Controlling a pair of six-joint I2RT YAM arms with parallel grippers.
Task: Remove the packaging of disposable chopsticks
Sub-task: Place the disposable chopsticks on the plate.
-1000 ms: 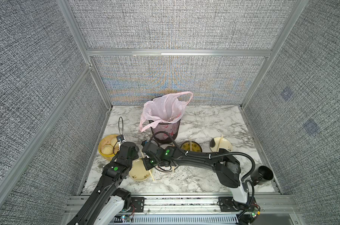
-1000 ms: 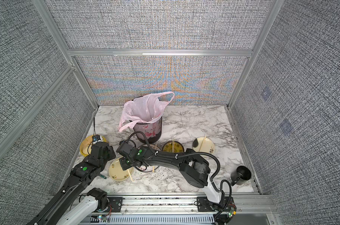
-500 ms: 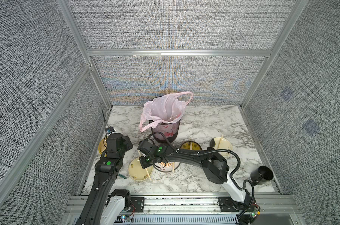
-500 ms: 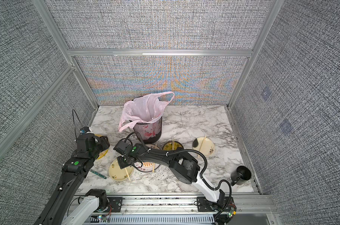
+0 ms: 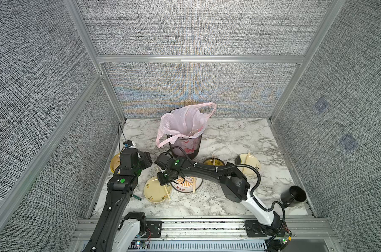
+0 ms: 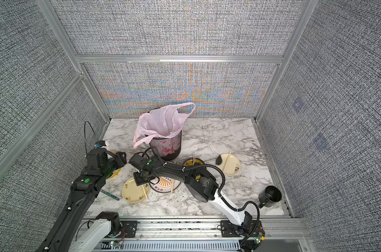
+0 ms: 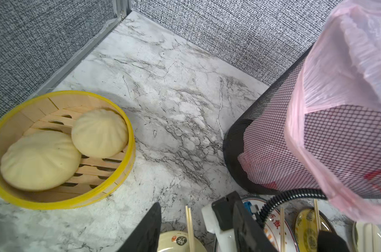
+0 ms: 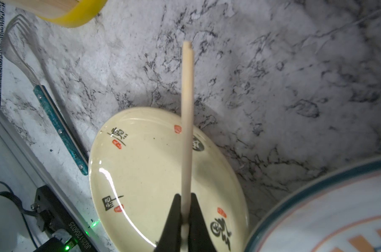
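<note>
Chopsticks (image 8: pixel 187 109) look bare, no sleeve on them that I can see, pinched tight in the right hand (image 8: pixel 185 197) just above the cream plate (image 8: pixel 141 174). Left hand (image 5: pixel 147 157) is beyond that plate, fingers apart, looks empty. I'd lower them flat onto the plate before letting go so they don't roll onto the desk (image 8: pixel 272 65)

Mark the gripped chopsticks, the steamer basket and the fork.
chopsticks (image 8: pixel 187 109), right wrist view, middle of the shaft.
steamer basket (image 7: pixel 65 94), left wrist view, yellow rim.
fork (image 8: pixel 60 131), right wrist view, teal handle.
</note>
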